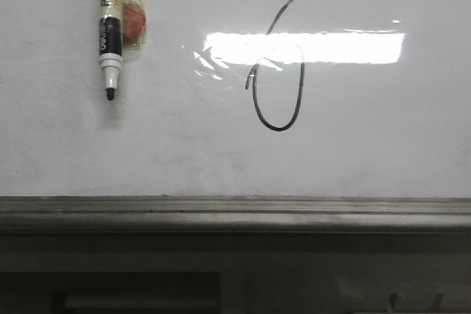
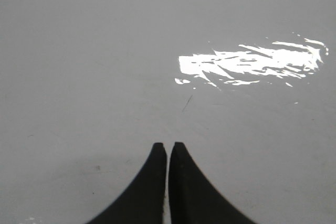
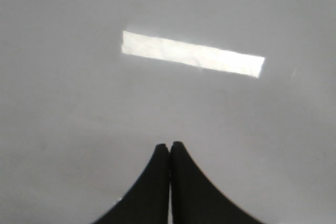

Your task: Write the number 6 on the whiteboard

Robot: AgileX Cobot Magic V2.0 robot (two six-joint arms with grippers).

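The number 6 (image 1: 278,71) stands drawn on the whiteboard (image 1: 383,145); marker (image 1: 110,31) parked beside it. Left end effector (image 2: 168,148) and right end effector (image 3: 169,146) both pinched closed, empty. Task looks finished.

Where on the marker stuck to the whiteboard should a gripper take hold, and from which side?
Grip the marker across its barrel, probably mid-length. It hangs upright, tip down, against the whiteboard, so come straight at the board with the jaws spanning its left and right sides.

Dark number 6 (image 1: 278,71) (white-grey whiteboard (image 1: 368,130))
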